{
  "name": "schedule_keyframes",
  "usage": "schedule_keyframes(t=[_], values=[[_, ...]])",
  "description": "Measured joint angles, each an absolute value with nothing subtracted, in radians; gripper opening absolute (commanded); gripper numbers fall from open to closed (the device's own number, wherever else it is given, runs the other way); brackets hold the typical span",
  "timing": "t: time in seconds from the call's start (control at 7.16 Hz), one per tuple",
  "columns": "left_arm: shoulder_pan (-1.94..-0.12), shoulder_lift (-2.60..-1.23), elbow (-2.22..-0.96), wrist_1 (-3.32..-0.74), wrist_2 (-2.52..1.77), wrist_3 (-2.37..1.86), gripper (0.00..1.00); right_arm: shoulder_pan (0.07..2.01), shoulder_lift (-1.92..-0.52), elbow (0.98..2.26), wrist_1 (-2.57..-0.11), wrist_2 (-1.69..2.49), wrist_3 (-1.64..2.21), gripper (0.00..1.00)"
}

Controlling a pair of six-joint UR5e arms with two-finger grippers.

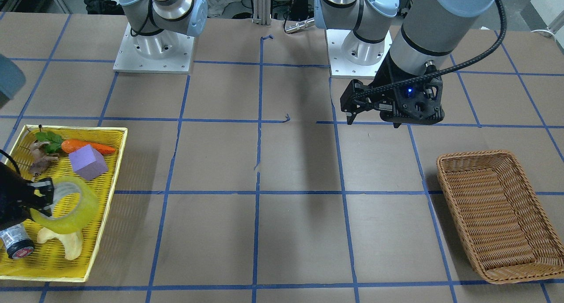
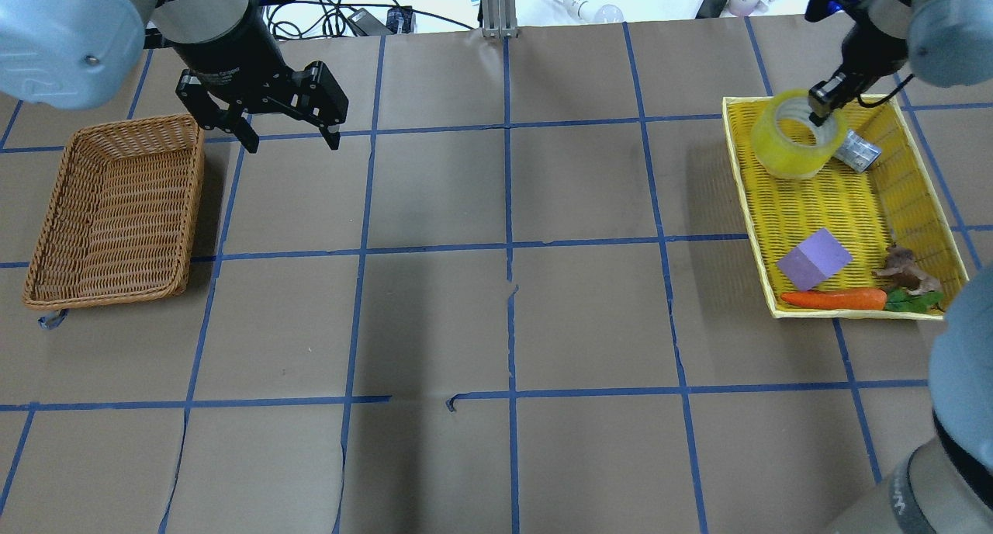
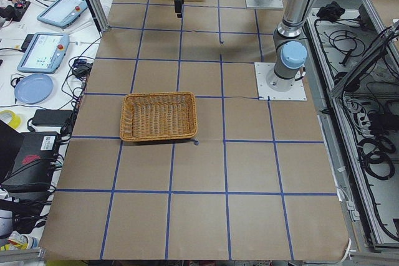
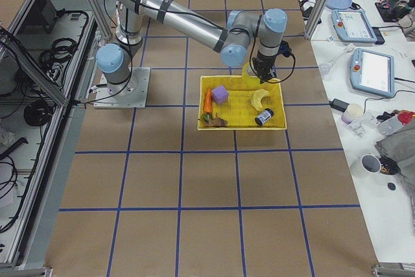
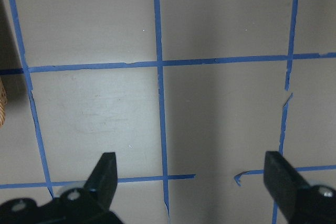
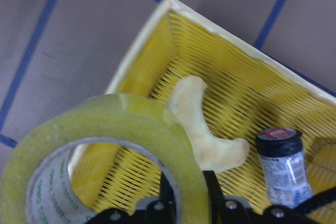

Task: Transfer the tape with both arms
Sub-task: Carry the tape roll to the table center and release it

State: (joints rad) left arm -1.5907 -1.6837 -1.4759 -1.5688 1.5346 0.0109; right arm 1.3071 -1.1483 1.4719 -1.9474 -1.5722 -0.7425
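Right gripper (image 2: 819, 115): fingers (image 6: 169, 198) clamped on the wall of the tape (image 2: 783, 157), one inside the core; tape held over the yellow tray (image 2: 822, 208), above a pale curved piece (image 6: 202, 129) and grey cylinder (image 6: 281, 166). Left gripper (image 2: 293, 142): fingers (image 5: 104, 174) spread wide, empty, over the surface (image 2: 504, 317) beside the wicker basket (image 2: 116, 208).

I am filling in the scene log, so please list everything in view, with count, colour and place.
table: 1, brown, blue grid lines
tray: 1, yellow, robot's right side of table
tape: 1, translucent yellow, held over tray's end
block: 1, purple, in tray
carrot: 1, orange, green leaves, in tray
figure: 1, brown, beside carrot
curved piece: 1, cream, in tray below tape
cylinder: 1, grey, red-and-black end, in tray
basket: 1, brown wicker, robot's left side
left gripper: 1, black, open, near basket
right gripper: 1, black, shut on tape
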Motion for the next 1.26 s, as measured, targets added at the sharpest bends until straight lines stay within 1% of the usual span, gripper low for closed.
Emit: schedule_keyframes(t=[0.7, 1.12, 1.26], values=[[-1.587, -1.684, -1.477, -1.560, 1.534, 0.009, 1.00, 1.662, -0.991, 1.365, -1.989, -1.514, -0.172, 0.00], [-1.582, -1.685, -1.477, -1.560, 1.535, 0.010, 1.00, 1.786, -0.877, 1.298, -2.062, -1.501, 0.018, 0.00], [-1.581, -1.686, -1.477, -1.560, 1.536, 0.010, 1.00, 1.803, -0.851, 1.283, -2.072, -1.501, 0.042, 0.19]])
